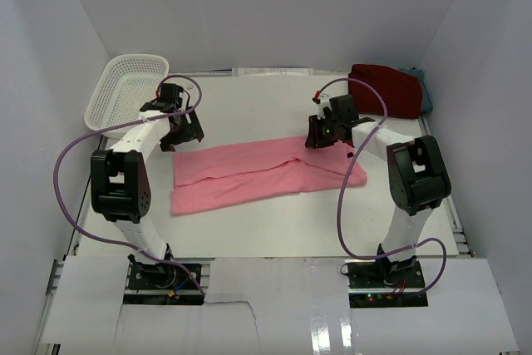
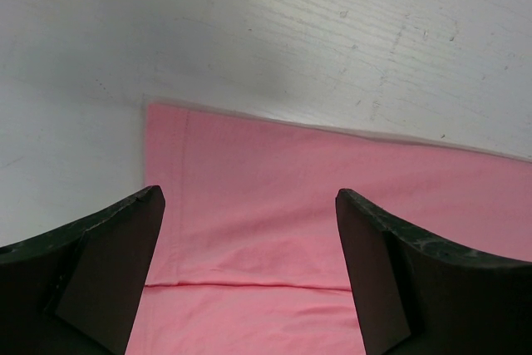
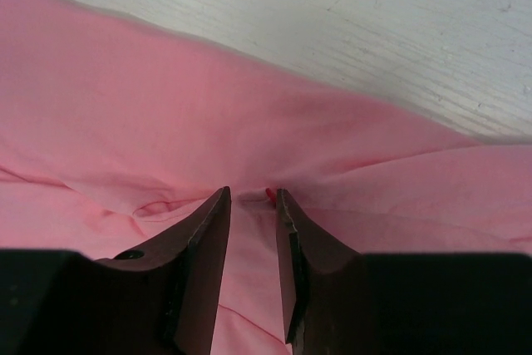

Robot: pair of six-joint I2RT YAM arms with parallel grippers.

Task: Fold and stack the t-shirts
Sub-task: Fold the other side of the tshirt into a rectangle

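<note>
Right hand [image 1: 321, 135] pinching pink shirt [image 1: 258, 176], left hand [image 1: 179, 134] open.
Right fingers nearly closed, with a fold of cloth bunched between the tips. Left jaws wide and empty, just above the shirt's corner, bare desk [image 1: 249, 106] beyond. Shirt lies flat between the two hands. Red shirt [image 1: 386, 89] sits folded well beyond the right hand.

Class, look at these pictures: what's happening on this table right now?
Two robot arms are folding a pink t-shirt, which lies partly folded on the table. The right gripper seems pinched on a crease of it; the left gripper hangs open over its far left corner. A folded dark red t-shirt sits at the far right, a white basket far left.
</note>
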